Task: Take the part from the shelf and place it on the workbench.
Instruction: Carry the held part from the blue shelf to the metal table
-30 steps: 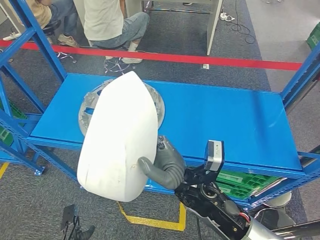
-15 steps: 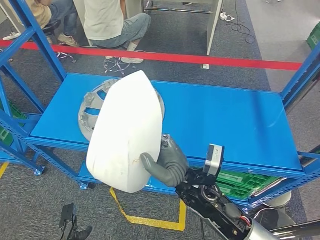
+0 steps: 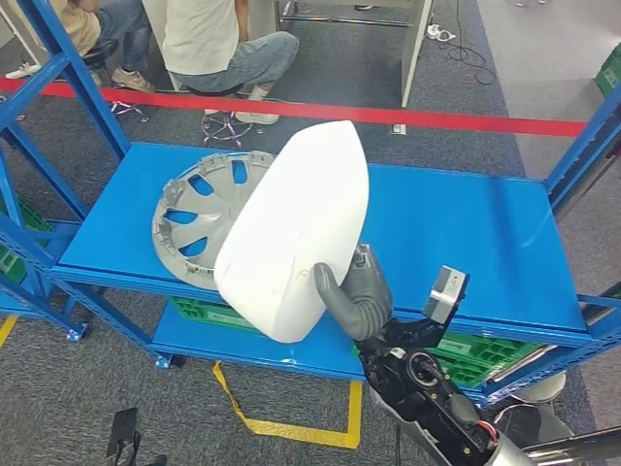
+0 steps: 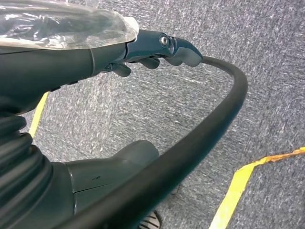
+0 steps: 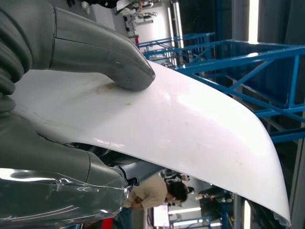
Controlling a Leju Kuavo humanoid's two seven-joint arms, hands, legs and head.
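Observation:
A large white curved shell part [image 3: 297, 233] is held up in front of the blue shelf [image 3: 454, 233]. My right hand [image 3: 356, 296] grips it at its lower edge, thumb on the outer face. The right wrist view has the thumb [image 5: 104, 59] pressed on the white part [image 5: 187, 129] and fingers underneath. My left hand [image 4: 90, 119] hangs over the grey carpet with its fingers apart and nothing in them; a black cable [image 4: 216, 129] runs past it.
A silver wheel cover [image 3: 198, 209] lies on the shelf's left half, partly behind the white part. Green crates [image 3: 469, 354] sit on the lower level. Blue uprights flank both sides. Behind red tape [image 3: 440, 118], people sit on stools. Yellow floor tape [image 3: 293, 427] marks the carpet.
My right hand has carried the white part to the right and up, tilting it. More of the wheel cover on the shelf is uncovered.

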